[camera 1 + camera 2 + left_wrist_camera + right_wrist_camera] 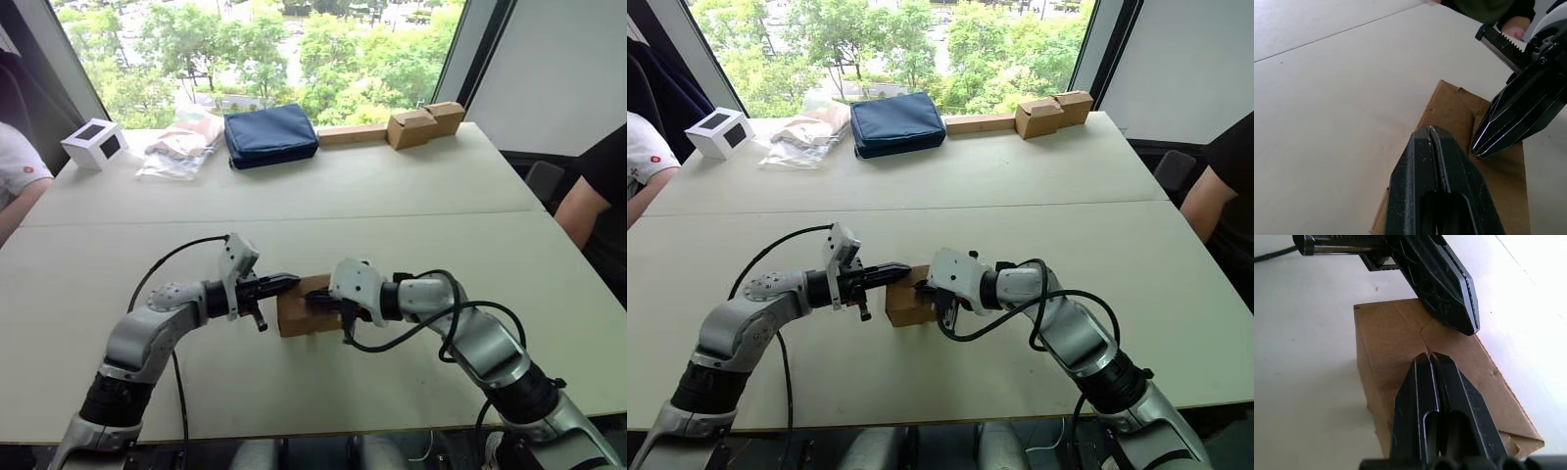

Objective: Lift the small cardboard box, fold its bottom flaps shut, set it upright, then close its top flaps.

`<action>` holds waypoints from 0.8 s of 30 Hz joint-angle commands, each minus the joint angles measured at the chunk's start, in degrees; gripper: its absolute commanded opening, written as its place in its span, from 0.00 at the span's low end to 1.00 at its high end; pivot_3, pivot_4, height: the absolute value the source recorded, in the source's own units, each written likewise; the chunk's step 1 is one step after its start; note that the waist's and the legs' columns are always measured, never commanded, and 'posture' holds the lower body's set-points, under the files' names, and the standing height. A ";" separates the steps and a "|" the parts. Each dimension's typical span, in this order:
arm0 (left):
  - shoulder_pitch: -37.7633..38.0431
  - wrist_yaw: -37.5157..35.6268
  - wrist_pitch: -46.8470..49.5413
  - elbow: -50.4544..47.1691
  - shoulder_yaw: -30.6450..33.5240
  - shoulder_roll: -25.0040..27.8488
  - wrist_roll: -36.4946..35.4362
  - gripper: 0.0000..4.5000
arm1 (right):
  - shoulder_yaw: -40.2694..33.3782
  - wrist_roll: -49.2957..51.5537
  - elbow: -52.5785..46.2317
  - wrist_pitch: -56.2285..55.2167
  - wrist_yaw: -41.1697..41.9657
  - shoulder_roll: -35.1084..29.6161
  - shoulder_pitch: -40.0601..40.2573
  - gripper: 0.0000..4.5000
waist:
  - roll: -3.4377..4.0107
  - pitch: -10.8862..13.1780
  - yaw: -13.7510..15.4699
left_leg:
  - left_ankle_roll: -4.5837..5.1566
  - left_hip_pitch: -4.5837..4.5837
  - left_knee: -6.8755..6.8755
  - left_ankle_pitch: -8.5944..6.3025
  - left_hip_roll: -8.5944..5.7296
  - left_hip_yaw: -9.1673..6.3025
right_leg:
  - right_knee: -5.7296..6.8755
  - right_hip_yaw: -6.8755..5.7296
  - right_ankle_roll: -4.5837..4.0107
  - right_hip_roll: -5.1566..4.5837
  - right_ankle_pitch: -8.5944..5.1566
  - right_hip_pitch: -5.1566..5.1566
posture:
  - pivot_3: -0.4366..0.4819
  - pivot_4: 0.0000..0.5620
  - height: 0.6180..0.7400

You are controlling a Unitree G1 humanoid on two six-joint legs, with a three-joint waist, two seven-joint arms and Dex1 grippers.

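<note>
The small cardboard box (302, 318) stands on the white table (411, 225) near its front edge, plain brown, with its top flaps lying flat and a seam between them. My left gripper (292, 281) comes in from the left, shut and empty, its tip over the box's top left edge. My right gripper (312, 301) comes in from the right, also shut and empty, with its tip resting on the top of the box (1381, 342) near the seam. In the right wrist view the left gripper (1469, 325) hangs just above the far flap.
At the table's far side lie a white cube box (95, 143), a clear plastic bag (181, 149), a navy pouch (270, 135) and tan cardboard boxes (424, 123) by the window. A person's arm (20, 181) shows at the left edge, another person's arm (588, 206) at the right.
</note>
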 commanded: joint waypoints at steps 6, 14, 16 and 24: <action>-0.24 1.11 4.40 -4.71 5.10 0.62 -5.33 0.00 | -10.49 7.82 -2.48 4.39 -2.61 1.85 0.35 0.00 | 0.00 0.01 -0.11 | 0.00 0.00 -0.09 0.00 0.02 0.00 | -0.15 0.00 0.00 -0.01 0.00 0.02 | 0.48 0.27 0.98; 0.48 -0.42 4.88 -9.92 1.93 4.75 -3.29 0.00 | -8.39 6.62 -0.19 2.41 -3.93 2.07 0.59 0.00 | 0.00 0.01 -0.13 | -0.07 0.00 -0.29 0.04 0.02 0.01 | -0.29 0.00 0.01 -0.01 0.01 0.00 | 0.48 0.27 0.98; 0.19 -0.02 4.48 -9.69 0.90 4.23 -2.69 0.00 | -7.28 6.22 -0.15 2.01 -3.84 1.88 0.84 0.00 | 0.00 0.01 -0.13 | -0.13 0.03 -0.43 0.08 0.01 0.01 | -0.38 -0.01 -0.01 -0.01 0.02 0.01 | 0.48 0.27 0.98; 1.10 0.23 1.96 -7.99 -2.89 3.40 1.29 0.00 | -3.65 2.82 1.68 -0.40 -4.02 0.66 2.01 0.00 | 0.00 0.01 -0.12 | -0.14 0.04 -0.47 0.09 0.01 0.02 | -0.44 -0.01 -0.01 0.01 0.03 0.03 | 0.48 0.27 0.98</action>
